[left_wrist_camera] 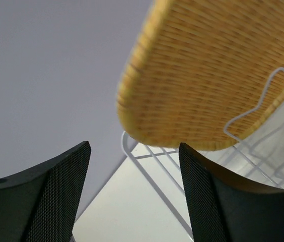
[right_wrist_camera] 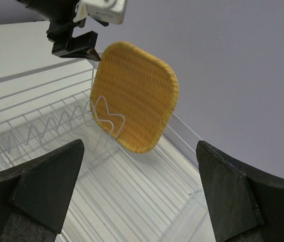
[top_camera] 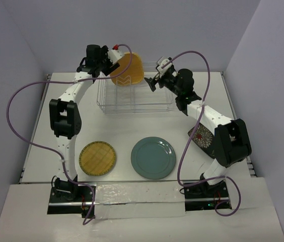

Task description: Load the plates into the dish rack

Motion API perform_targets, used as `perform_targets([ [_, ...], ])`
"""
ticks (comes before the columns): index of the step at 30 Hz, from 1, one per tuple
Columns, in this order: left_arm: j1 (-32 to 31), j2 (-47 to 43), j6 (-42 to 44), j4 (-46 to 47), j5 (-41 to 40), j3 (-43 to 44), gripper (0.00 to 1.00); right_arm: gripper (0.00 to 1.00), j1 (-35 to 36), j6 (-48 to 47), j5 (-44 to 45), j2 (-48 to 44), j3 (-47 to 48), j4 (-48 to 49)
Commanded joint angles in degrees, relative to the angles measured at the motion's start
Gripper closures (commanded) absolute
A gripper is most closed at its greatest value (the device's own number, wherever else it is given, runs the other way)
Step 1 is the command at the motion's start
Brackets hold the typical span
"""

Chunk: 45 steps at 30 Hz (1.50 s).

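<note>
The orange-tan plate [top_camera: 127, 69] stands on edge at the back of the dish rack [top_camera: 137, 96], leaning on a wavy divider [right_wrist_camera: 104, 113]. My left gripper [top_camera: 110, 66] hovers just left of it, open, its fingers [left_wrist_camera: 56, 196] apart from the plate [left_wrist_camera: 217, 70] with nothing between them. My right gripper [top_camera: 151, 82] is open over the rack's right side, facing the plate [right_wrist_camera: 134, 96]. The yellow grid plate [top_camera: 97, 157] and the teal plate [top_camera: 153, 158] lie flat near the front. The dark floral plate [top_camera: 202, 137] is partly hidden under my right arm.
The rack's wire rim [left_wrist_camera: 152, 176] runs below the left fingers. More upright dividers [right_wrist_camera: 41, 128] stand along the rack floor. Purple cables [top_camera: 18, 106] loop off both arms. Grey walls close in the back and sides.
</note>
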Motion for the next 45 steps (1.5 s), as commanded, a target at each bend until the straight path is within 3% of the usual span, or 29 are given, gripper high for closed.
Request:
perform_targets([
  [1, 0.4, -0.5, -2.0, 6.0, -1.1, 4.2, 0.25, 0.0, 0.3, 0.0, -0.1, -0.2, 2.2, 1.5],
  [7, 0.4, -0.4, -1.9, 5.9, -0.7, 4.0, 0.31, 0.0, 0.3, -0.2, 0.1, -0.3, 1.8, 1.9],
  [11, 0.9, 0.6, -4.0, 8.1, -3.3, 3.6, 0.27, 0.0, 0.3, -0.1, 0.5, 0.0, 2.0, 1.9],
  [14, 3.5, 1.7, -14.3, 7.5, -0.4, 5.9, 0.27, 0.0, 0.2, 2.9, 1.2, 0.9, 3.1, 3.7],
  [18, 9.2, 0.2, -28.6, 8.4, 12.6, 5.9, 0.28, 0.0, 0.3, 12.2, 0.1, 7.7, 12.7, 3.1],
  [22, 10.5, -2.6, -32.3, 11.9, 20.3, -0.3, 0.3, 0.14, 0.5, 19.4, 3.8, 16.1, 22.4, -1.5],
  [24, 10.6, -4.4, -33.9, 14.8, 19.8, -3.3, 0.31, 0.35, 0.5, 24.3, 13.3, 20.3, 27.5, -2.1],
  [27, 11.1, -3.8, -37.6, 16.2, 17.4, -3.6, 0.34, 0.59, 1.1, 23.9, 24.6, 26.5, 36.9, -8.8],
  [28, 11.1, -3.4, -39.8, 17.1, 14.6, -3.4, 0.36, 0.63, 1.5, 22.8, 27.8, 29.2, 40.6, -11.6],
  [31, 11.0, -2.4, -45.2, 19.0, 7.2, -3.0, 0.34, 0.67, 2.8, 18.9, 33.1, 36.7, 50.0, -17.0],
  [37, 11.0, -1.1, -50.9, 18.3, 3.0, -2.4, 0.15, 0.69, 4.3, 14.9, 38.7, 45.7, 58.1, -18.9],
  [45, 10.7, -1.7, -50.2, 19.5, 0.5, -5.7, 0.06, 0.69, 5.0, 14.3, 34.6, 45.3, 53.3, -19.4],
])
